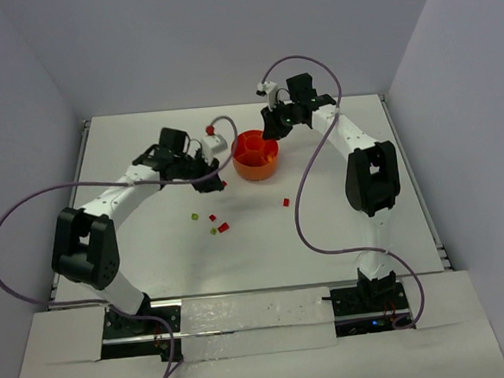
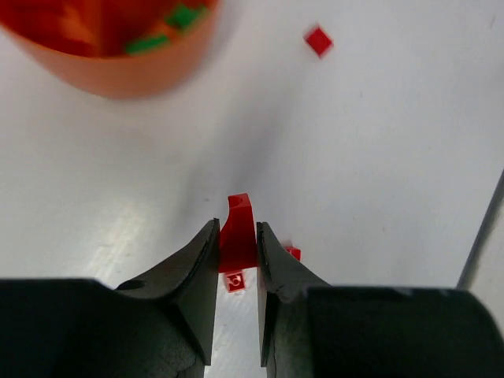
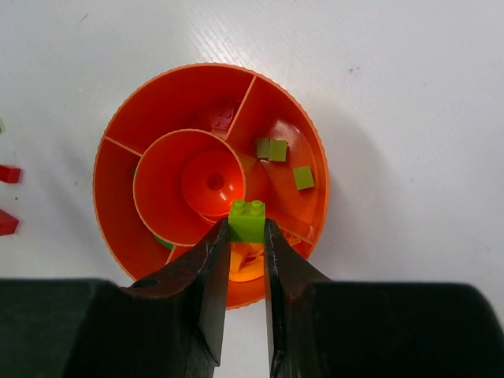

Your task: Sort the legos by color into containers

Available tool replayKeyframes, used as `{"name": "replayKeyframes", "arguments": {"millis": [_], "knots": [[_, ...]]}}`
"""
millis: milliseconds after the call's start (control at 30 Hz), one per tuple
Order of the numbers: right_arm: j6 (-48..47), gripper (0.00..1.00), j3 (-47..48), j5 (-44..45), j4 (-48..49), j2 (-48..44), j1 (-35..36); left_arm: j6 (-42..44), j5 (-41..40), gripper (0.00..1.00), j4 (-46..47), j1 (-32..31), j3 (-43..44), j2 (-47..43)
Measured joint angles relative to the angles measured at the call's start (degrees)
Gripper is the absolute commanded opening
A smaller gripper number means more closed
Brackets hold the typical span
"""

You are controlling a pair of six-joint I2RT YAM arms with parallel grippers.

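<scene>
The orange bowl [image 1: 255, 173] stands at the table's middle back, its containers parted by inner walls around a central cup [image 3: 209, 181]. My left gripper [image 2: 237, 236] is well above the table, to the bowl's left, and is shut on a red lego [image 2: 239, 224]. Two small red legos [image 2: 234, 281] lie right beneath it. Over the bowl [image 3: 173, 94], my right gripper [image 3: 246, 224] is shut on a lime green lego [image 3: 247, 219]. Green legos [image 3: 272, 150] lie in the right compartment. Orange ones [image 3: 250, 264] lie in the near compartment, partly hidden by my fingers.
Loose legos lie on the white table in front of the bowl: red ones [image 1: 286, 202] [image 1: 223, 227] and green ones [image 1: 195, 217]. Another red lego [image 2: 318, 40] lies by the bowl's side. Purple cables [image 1: 304, 194] loop over the table beside each arm.
</scene>
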Motion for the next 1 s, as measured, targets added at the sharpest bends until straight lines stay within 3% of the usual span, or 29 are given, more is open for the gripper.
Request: {"name": "replayKeyframes", "arguments": {"millis": [200,533,733,1000], "knots": [[-0.11,0.13,0.26,0.39,0.90,0.02,0.17,-6.47,5.79,0.00,-0.29,8.36,6.15,-3.61],[-0.57,0.16,0.57,2.84,2.89,2.49,0.24,-15.72,8.70,0.00,1.71,8.37,6.64,-4.82],[-0.54,0.36,0.57,3.90,3.86,2.63,0.24,-17.66,8.40,0.00,2.98,8.37,6.69,-4.82],[-0.52,0.43,0.57,4.55,4.67,2.69,0.24,-18.17,7.30,0.01,3.15,8.37,10.55,-3.87]]}}
